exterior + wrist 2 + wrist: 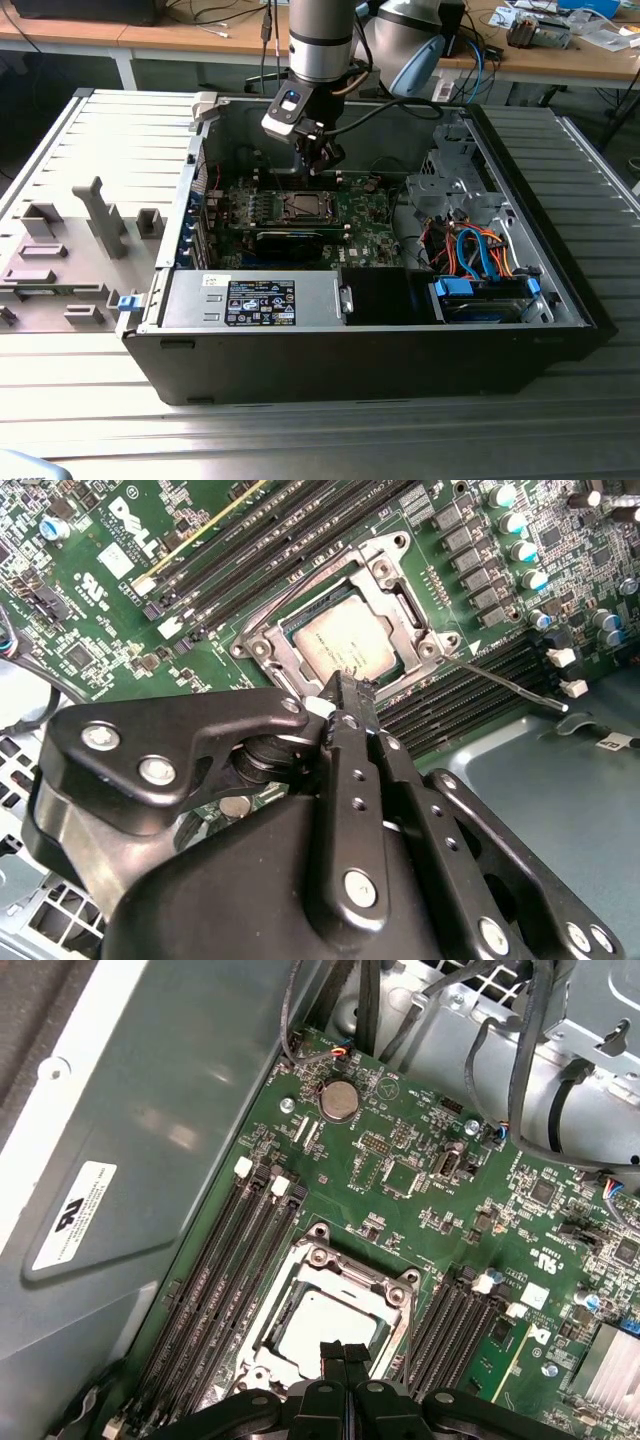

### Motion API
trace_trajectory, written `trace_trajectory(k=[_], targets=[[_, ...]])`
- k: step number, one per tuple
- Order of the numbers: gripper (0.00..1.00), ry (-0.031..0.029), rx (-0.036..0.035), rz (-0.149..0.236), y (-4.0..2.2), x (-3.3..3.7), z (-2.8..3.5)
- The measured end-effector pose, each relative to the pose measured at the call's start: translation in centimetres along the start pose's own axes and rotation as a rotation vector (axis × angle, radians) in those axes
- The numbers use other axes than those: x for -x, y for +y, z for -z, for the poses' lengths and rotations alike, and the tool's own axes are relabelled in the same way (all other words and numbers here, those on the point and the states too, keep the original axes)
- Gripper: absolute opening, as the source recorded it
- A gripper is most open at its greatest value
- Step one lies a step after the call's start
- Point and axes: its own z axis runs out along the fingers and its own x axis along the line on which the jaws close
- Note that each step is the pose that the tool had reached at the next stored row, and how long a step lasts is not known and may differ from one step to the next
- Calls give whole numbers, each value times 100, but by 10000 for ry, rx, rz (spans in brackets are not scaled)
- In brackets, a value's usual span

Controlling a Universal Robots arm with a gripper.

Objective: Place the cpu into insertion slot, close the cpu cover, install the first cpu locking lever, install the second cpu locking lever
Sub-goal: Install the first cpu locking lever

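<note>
One robot arm [322,40], one gripper [340,692], two fingers [332,1360]. One open computer case [380,350] on one ribbed grey table [100,400]. Inside: one green motherboard [340,1160], one cpu [345,642], one cpu cover [278,650], one locking lever [510,685] in second wrist view, one coin battery [338,1101], one labelled power supply box [250,300].

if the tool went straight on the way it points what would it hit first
Probably the cpu cover, at its near rim: the tool has its shut tips just over the frame's edge, beside the cpu in its window. Depth is unclear, so it could touch the cpu itself first.
</note>
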Motion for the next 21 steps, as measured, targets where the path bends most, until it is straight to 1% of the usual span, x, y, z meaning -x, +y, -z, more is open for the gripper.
trace_trajectory(k=[3,6,21], targets=[[11,-2,6,147,0,0,0],[11,-2,8,211,0,0,0],[11,-4,14,358,0,0,0]])
